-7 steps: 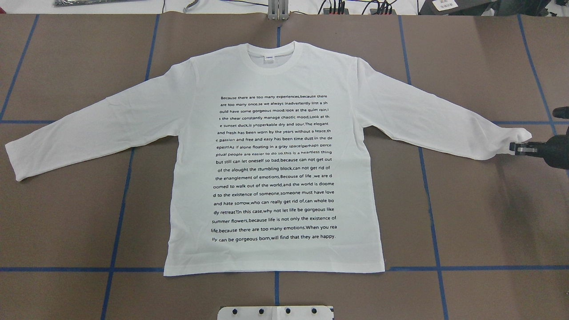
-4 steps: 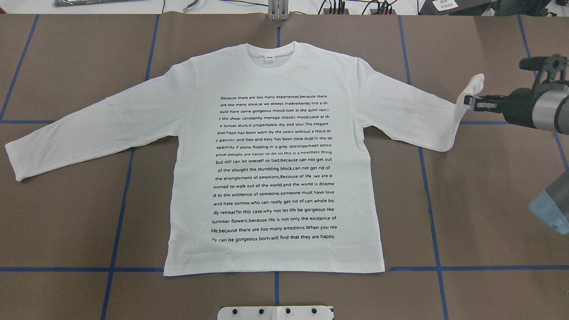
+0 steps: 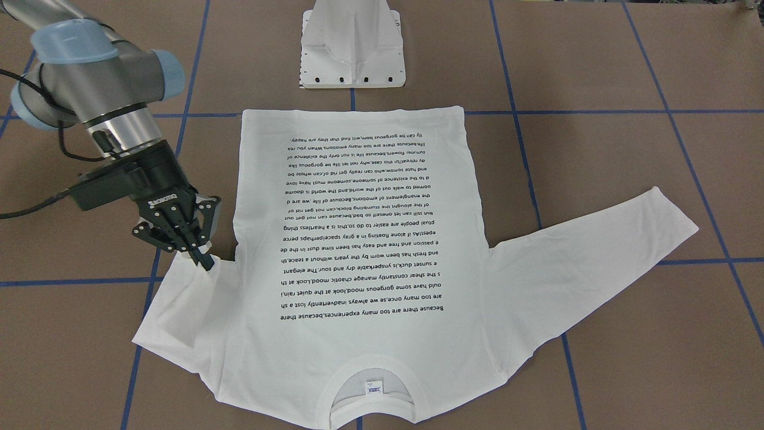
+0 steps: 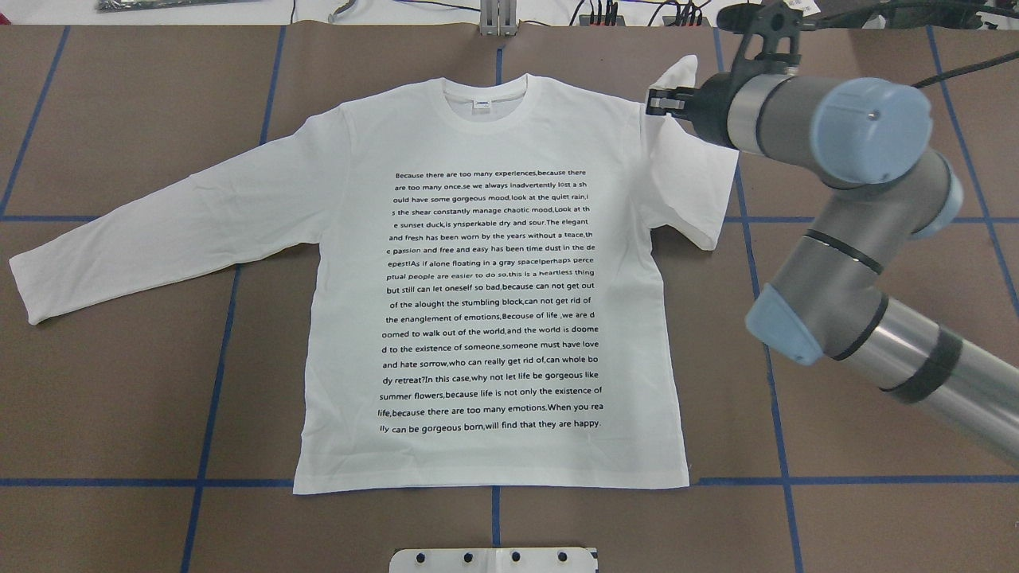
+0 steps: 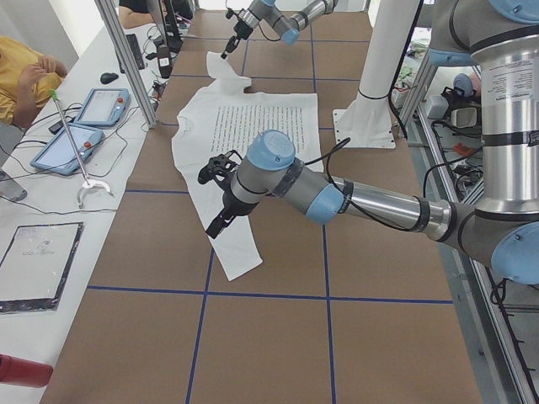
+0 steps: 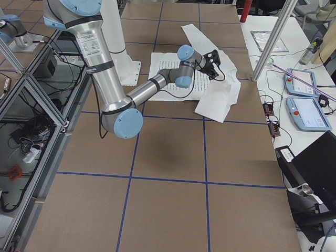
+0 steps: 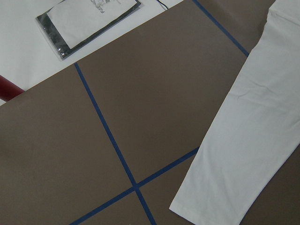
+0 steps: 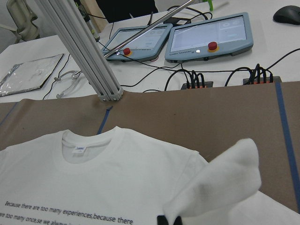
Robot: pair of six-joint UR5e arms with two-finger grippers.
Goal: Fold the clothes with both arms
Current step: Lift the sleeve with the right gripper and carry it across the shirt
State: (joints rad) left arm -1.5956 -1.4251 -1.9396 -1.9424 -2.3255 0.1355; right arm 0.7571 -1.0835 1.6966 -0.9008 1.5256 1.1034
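The white long-sleeved T-shirt (image 4: pixel 493 302) lies flat on the brown table, text side up and collar toward the far edge. My right gripper (image 4: pixel 654 103) is shut on the cuff of the right sleeve (image 4: pixel 685 72) and holds it raised above the shoulder seam, so the sleeve is doubled back on itself (image 3: pixel 179 310). In the right wrist view the cuff (image 8: pixel 225 178) hangs just over the fingertips. The left sleeve (image 4: pixel 159 231) lies stretched out flat. My left gripper (image 5: pixel 216 225) hovers over that sleeve; it appears only in the exterior left view, so I cannot tell whether it is open or closed.
The white base block (image 4: pixel 493 559) sits at the near edge, with an aluminium post (image 4: pixel 497 17) at the far edge. Teach pendants (image 8: pixel 206 37) and cables lie beyond the table. A person (image 5: pixel 25 76) sits past the far side. Blue tape lines cross the brown surface.
The right gripper has carried the sleeve cuff up and leftward from the table's right edge to above the shoulder, doubling the sleeve back. The shirt body and left sleeve have not moved.
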